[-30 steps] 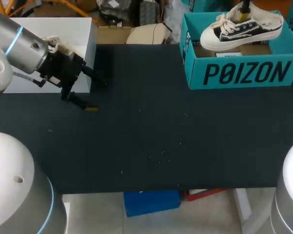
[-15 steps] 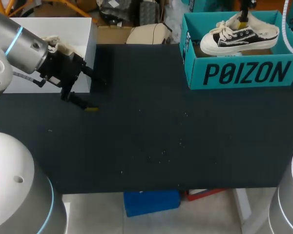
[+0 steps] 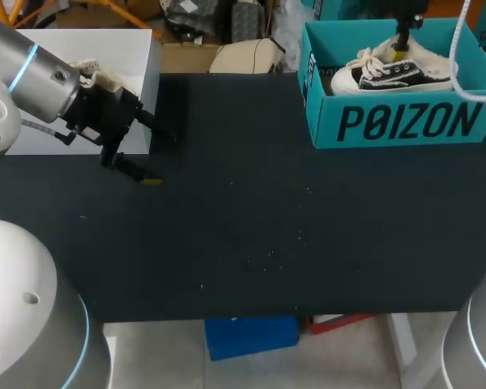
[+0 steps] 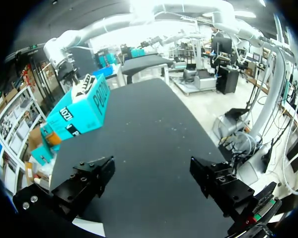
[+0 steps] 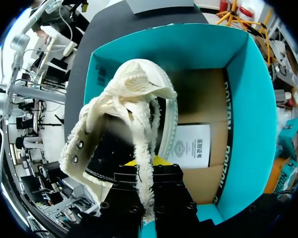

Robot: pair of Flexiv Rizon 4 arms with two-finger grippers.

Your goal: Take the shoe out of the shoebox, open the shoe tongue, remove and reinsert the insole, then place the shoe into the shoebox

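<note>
the head view looks down from above and behind on the whole table (image 3: pixel 251 243), with the shoebox (image 3: pixel 397 121) at its far right corner. the left wrist view looks low across the same table to that shoebox, well off. the right wrist view peers down into it from close above, onto the shoe (image 5: pixel 124 109).

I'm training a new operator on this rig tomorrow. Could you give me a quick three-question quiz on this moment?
1. True or false: the left gripper is open above the table, with nothing between its fingers.
2. Where is the shoe? A) on the bare table B) inside the teal shoebox C) in the left gripper
3. Which gripper is shut on the shoe?
Key: 1 true; 2 B; 3 the right gripper.
</note>
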